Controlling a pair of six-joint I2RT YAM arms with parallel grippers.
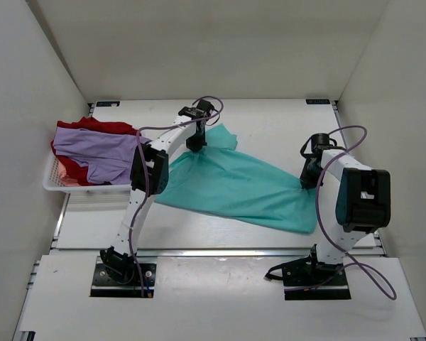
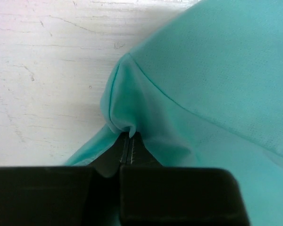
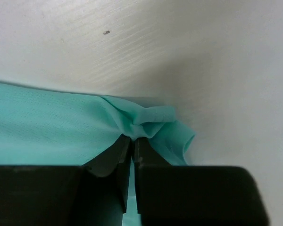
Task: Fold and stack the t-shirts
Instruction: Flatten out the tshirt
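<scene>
A teal t-shirt point(image 1: 234, 186) lies stretched across the middle of the table between my two grippers. My left gripper point(image 1: 195, 148) is shut on its far left part; in the left wrist view the cloth point(image 2: 212, 80) bunches at the closed tips of that gripper point(image 2: 128, 135). My right gripper point(image 1: 309, 176) is shut on its right edge; the right wrist view shows a fold of teal cloth point(image 3: 47, 132) pinched at the tips of that gripper point(image 3: 133, 139). A lavender t-shirt point(image 1: 99, 153) and a red t-shirt point(image 1: 92, 128) lie heaped in the basket at the left.
A white lattice basket point(image 1: 57, 186) stands at the table's left edge against the left wall. White walls close in the table at the back, left and right. A rail point(image 1: 220, 250) runs along the near edge in front of the arm bases.
</scene>
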